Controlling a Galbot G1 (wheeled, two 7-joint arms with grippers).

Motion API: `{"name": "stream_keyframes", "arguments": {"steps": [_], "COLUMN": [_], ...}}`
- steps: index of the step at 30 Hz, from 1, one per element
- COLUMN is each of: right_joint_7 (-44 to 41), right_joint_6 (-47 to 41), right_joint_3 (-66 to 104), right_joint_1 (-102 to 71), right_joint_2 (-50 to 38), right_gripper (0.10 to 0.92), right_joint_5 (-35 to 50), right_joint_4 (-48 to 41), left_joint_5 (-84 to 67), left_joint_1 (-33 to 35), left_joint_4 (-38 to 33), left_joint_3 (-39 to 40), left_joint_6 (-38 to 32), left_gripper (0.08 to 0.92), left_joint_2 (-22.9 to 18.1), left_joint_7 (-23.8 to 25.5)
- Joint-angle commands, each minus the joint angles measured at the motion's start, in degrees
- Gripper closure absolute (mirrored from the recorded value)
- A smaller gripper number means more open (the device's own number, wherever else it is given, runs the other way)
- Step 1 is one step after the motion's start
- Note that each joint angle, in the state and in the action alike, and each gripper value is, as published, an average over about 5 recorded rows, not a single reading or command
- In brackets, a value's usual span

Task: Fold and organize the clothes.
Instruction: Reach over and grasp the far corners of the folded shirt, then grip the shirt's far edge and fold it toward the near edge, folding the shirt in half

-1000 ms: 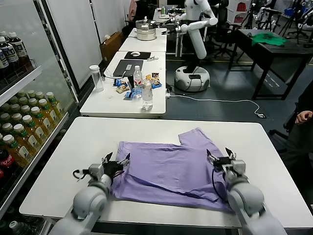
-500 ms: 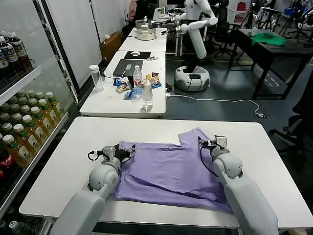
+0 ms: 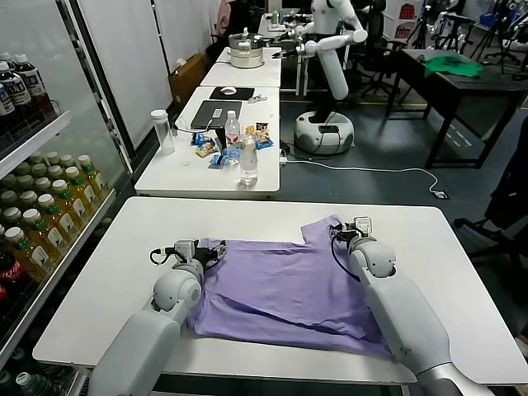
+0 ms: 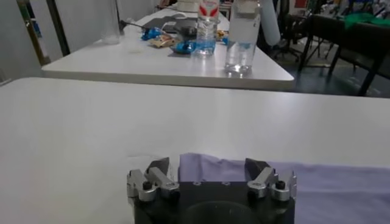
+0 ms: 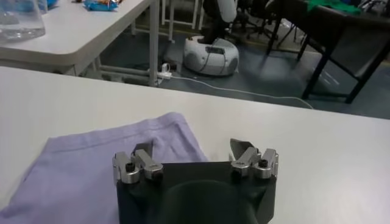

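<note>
The purple shirt (image 3: 285, 285) lies flat on the white worktop (image 3: 124, 272), both open end effectors at its top corners, drink shelves (image 3: 41, 206) at far left.

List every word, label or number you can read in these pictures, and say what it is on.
None can be read.
Fridge bottles: labels too small.
Water bottles on the far table: labels blurred.
Snack packets: print too small.
Lavender T-shirt: no print showing.

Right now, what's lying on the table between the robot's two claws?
In the head view, only the purple T-shirt stretches between the open left gripper and open right gripper.
</note>
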Motion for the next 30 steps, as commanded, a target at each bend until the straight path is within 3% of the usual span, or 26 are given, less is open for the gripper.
{"name": "stream_keyframes", "arguments": {"steps": [1, 9, 23, 26, 30], "right_joint_7": [-1.3, -2.4, -4.1, -3.3, -2.7], "right_joint_6": [-0.4, -0.4, 3.9, 4.3, 4.1], "right_joint_3": [-1.3, -1.6, 2.0, 4.0, 7.2], "right_joint_1": [1.9, 0.3, -7.3, -9.6, -13.1], "right_joint_2": [0.2, -0.6, -4.6, -6.2, -8.8], "right_gripper": [0.228, 0.448, 0.854, 0.910, 0.914], "right_joint_5": [1.0, 4.5, 11.3, 12.5, 14.2], "right_joint_4": [-4.5, -2.3, 14.3, 19.2, 26.2], "left_joint_5": [-1.0, -1.7, -4.3, -6.0, -7.9], "left_joint_1": [-0.3, 0.9, 6.1, 8.6, 12.9], "left_joint_4": [1.1, 0.4, -8.2, -13.1, -20.4], "left_joint_3": [0.3, 0.0, -2.4, -3.9, -6.0], "left_joint_6": [0.0, -1.4, -11.6, -12.7, -12.9], "left_gripper": [0.237, 0.467, 0.866, 0.907, 0.913], "left_joint_2": [0.1, 0.4, 2.9, 4.3, 6.5], "left_joint_7": [0.7, 1.5, 3.2, 3.1, 3.0]}}
